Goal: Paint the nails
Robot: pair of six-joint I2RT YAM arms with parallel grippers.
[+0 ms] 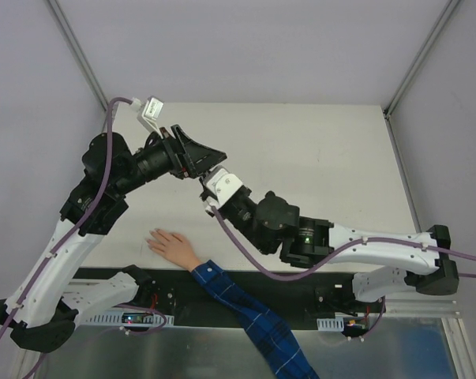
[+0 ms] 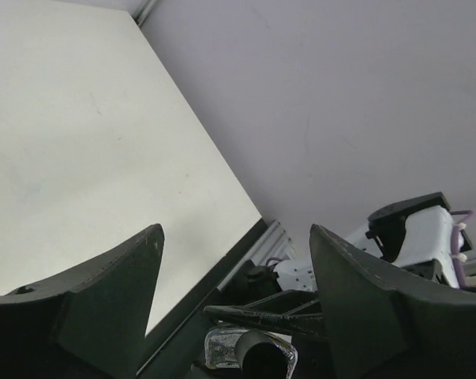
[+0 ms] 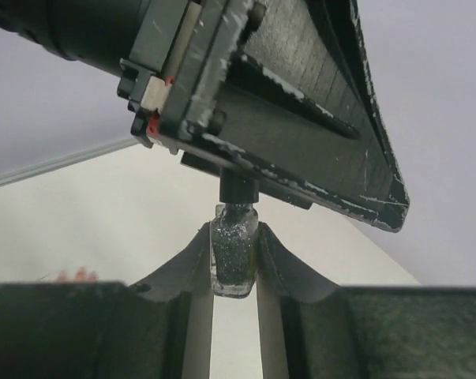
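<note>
Small clear glass bottle [image 3: 234,257]: holding dark glittery polish, black cap [image 3: 238,189] on.
My right gripper [image 3: 234,235]: clamping the bottle's sides.
My left gripper [image 2: 236,237]: hovering open-jawed over the cap.

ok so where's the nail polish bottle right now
In the right wrist view, the glittery nail polish bottle is centre-frame and upright, pinched between the fingers of the right hand. Its black cap is right under the left hand.

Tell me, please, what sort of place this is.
Most likely a robot lab test cell: a pale table closed in by plain grey walls, left arm and right arm bolted at its near edge, and a person's hand laid flat on it.
</note>
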